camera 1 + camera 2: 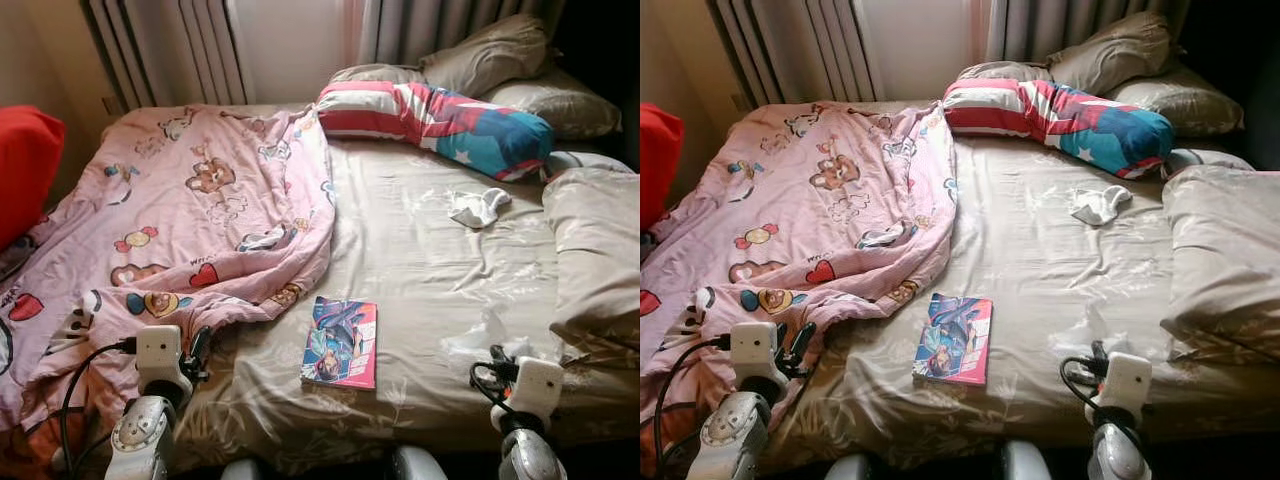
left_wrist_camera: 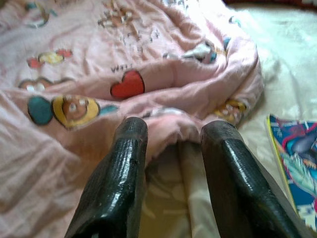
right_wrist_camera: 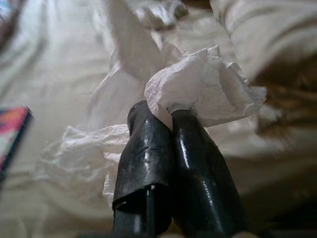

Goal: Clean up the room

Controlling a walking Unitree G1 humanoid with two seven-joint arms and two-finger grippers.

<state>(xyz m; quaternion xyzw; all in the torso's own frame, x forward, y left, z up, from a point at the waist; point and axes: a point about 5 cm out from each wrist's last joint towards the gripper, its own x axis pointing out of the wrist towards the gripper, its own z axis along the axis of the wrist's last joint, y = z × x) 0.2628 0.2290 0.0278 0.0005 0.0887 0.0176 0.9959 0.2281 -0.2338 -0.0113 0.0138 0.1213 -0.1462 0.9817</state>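
On the bed: book (image 1: pixel 340 343) beside pink blanket (image 1: pixel 180 210) | left gripper (image 2: pixel 173 130) jaws apart | right gripper (image 3: pixel 170 110) jaws pinching tissue (image 3: pixel 208 89)

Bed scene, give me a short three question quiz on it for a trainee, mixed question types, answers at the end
1. True or false: the right pincer is shut on a tissue.
2. Multiple choice: the book lies
A. on the striped pillow
B. on the sheet, just beside the pink blanket's edge
C. under the blanket
3. Fill in: the left pincer is open, with its fingertips at the folded edge of the ____.

Key
1. True
2. B
3. blanket
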